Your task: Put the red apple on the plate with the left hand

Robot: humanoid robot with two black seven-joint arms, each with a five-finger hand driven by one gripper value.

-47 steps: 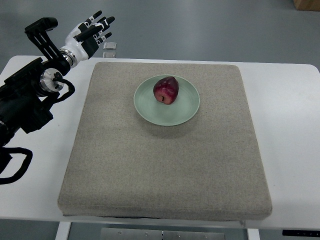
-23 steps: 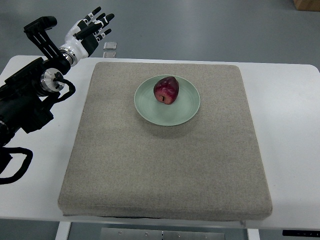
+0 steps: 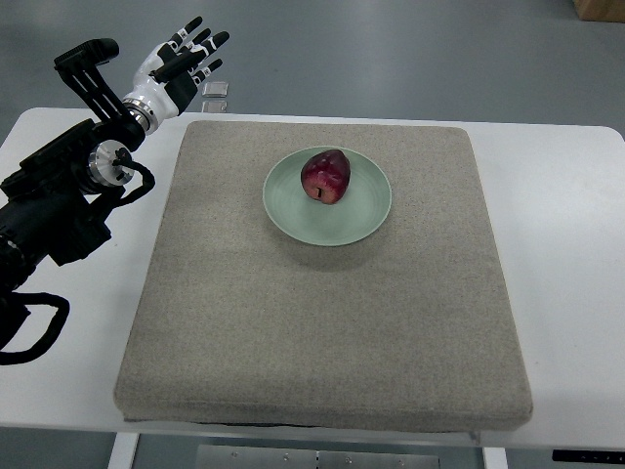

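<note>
While you check the scene, note these lines.

Red apple: the red apple (image 3: pixel 325 177) lies on its side inside the plate (image 3: pixel 364 217), a little up and left of centre, with a dark notch facing you.

Plate: pale green and shallow, it sits on the grey mat (image 3: pixel 322 322) toward the mat's far half. The mat covers most of the white worktop (image 3: pixel 566 244).

Left robot hand: you will find the left robot hand (image 3: pixel 176 64) at the far left corner, off the mat and well apart from the plate. Its fingers (image 3: pixel 200 44) are spread and hold nothing.

Right arm: not in view.

Other item: a small clear square object (image 3: pixel 215 90) rests just beside the fingertips at the worktop's far edge; you cannot tell what it is.

Task state: judging from how things lie, the apple is already placed and the hand stands clear.

Handling: expect the apple to be firm, moderately heavy for its size, smooth-skinned and a bit slippery, and liable to bruise under a hard pinch.

Hold point: if you must take it again, wrap the fingers around its widest middle from above. Avoid the tapered end, since it looks free to roll on the dished plate.
</note>
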